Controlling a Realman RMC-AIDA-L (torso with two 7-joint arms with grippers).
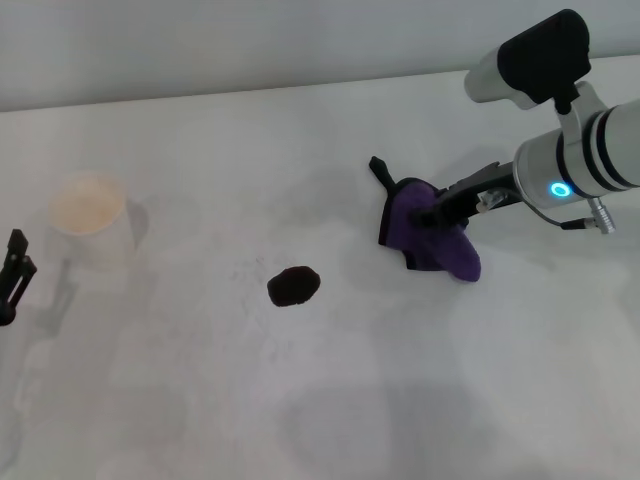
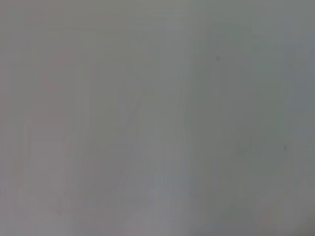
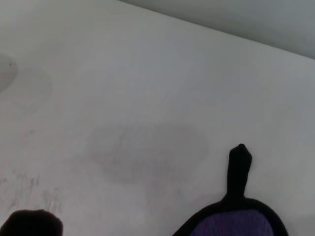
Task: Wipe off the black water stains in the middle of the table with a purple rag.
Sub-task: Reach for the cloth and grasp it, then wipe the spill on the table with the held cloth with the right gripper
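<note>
The purple rag with black edging lies bunched to the right of the table's middle, its thin black tail pointing away. My right gripper reaches in from the right and is closing on the rag's top. The black water stain, a small dark oval blotch, sits on the white table to the left of the rag, apart from it. The right wrist view shows the rag, its tail and the stain's edge. My left gripper stays at the far left edge.
A translucent whitish cup stands at the left, near the left gripper. Faint grey speckles and smudges mark the surface around the stain. The left wrist view shows only plain surface.
</note>
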